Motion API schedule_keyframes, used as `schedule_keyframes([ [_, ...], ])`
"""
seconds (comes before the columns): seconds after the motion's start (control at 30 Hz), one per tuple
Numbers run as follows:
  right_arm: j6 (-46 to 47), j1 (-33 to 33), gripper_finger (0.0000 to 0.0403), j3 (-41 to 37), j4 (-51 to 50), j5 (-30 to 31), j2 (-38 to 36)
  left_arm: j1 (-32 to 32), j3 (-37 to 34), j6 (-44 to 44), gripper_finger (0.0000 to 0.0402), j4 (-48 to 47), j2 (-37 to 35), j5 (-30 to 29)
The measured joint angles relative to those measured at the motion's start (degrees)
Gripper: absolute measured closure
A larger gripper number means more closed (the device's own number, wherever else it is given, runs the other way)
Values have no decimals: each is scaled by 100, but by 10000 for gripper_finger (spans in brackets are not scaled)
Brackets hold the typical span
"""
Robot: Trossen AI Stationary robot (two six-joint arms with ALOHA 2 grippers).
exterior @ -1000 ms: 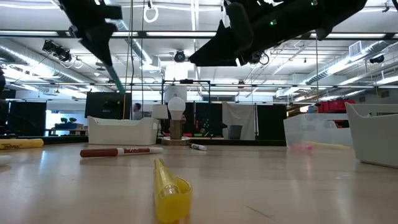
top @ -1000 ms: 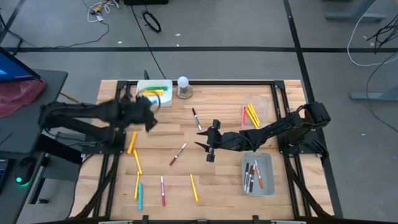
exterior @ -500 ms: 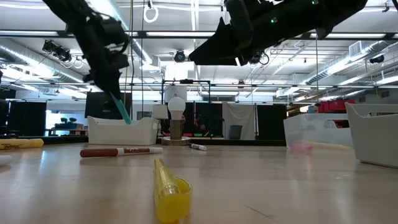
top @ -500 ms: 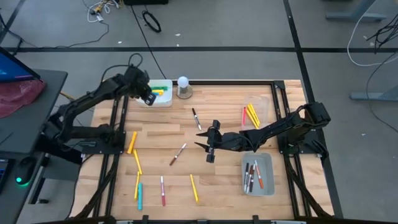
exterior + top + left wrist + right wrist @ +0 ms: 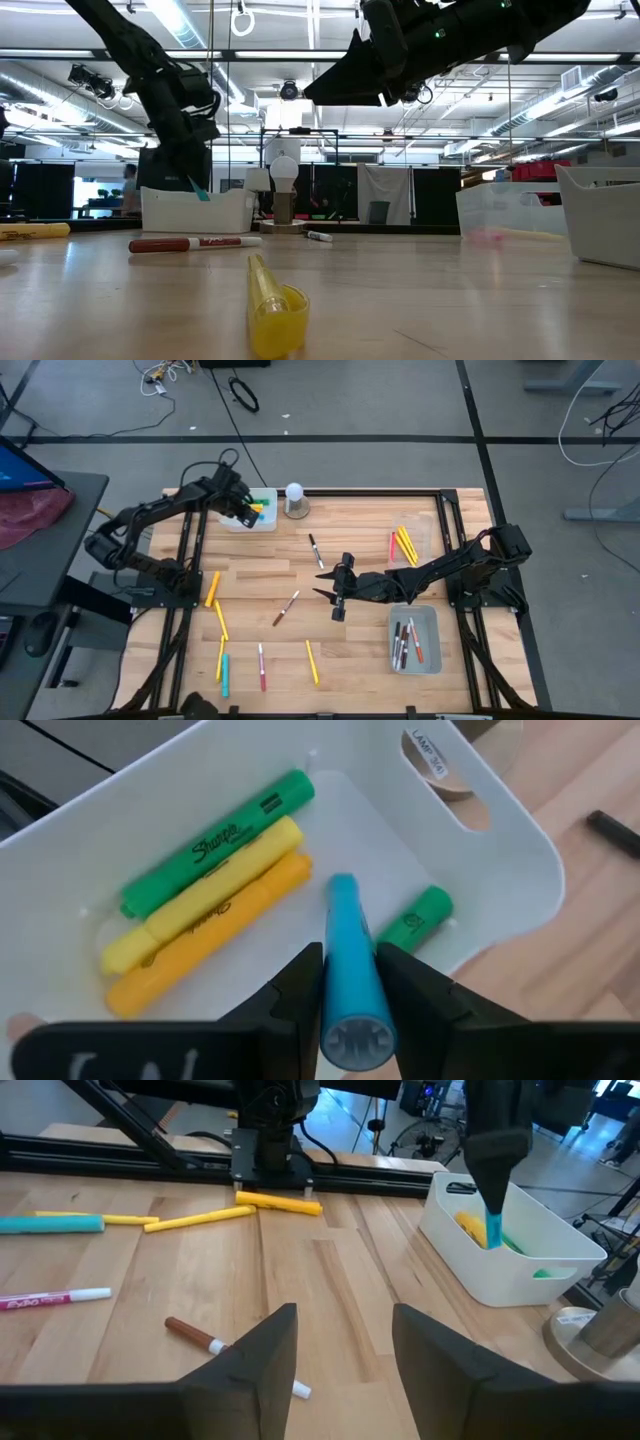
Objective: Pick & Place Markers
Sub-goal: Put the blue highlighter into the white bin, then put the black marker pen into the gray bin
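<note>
The left gripper (image 5: 348, 982) hangs over the white bin (image 5: 247, 520) at the far left corner of the surface (image 5: 360, 560), its jaws clamped on a blue marker (image 5: 347, 955) that points tip-down into the bin. Beneath it in the bin lie a green marker (image 5: 215, 840), a yellow marker (image 5: 205, 892), an orange marker (image 5: 205, 935) and a short green marker (image 5: 415, 918). The right gripper (image 5: 337, 592) hovers mid-surface, jaws parted and empty, near a brown marker (image 5: 287, 606). More markers lie scattered across the surface, and several lie in the grey tray (image 5: 428, 615) at the near right.
</note>
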Motion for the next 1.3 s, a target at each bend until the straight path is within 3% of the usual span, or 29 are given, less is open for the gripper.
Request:
schedule_keyframes([
  [0.17, 0, 0, 236, 0, -4, 0, 0, 7, 0, 59, 288, 28, 100, -85],
  [0.5, 4, 0, 236, 0, -7, 0, 0, 237, 105, 145, 194, -93, 77, -523],
  [0.73, 20, -1, 236, -1, -19, 0, 0, -22, 479, -25, 186, -381, -651, -529],
  [0.97, 428, -45, 236, -492, 290, 0, 0, -1592, 154, -490, 207, 298, -1903, -541],
  [1.13, 919, -120, 236, -1081, 957, 4, 2, -3286, -684, -773, 221, 1795, -2448, -780],
  [1.3, 1614, -318, 236, -1248, 752, 3, 2, -4824, -1678, -991, 225, 3646, -2399, -1306],
])
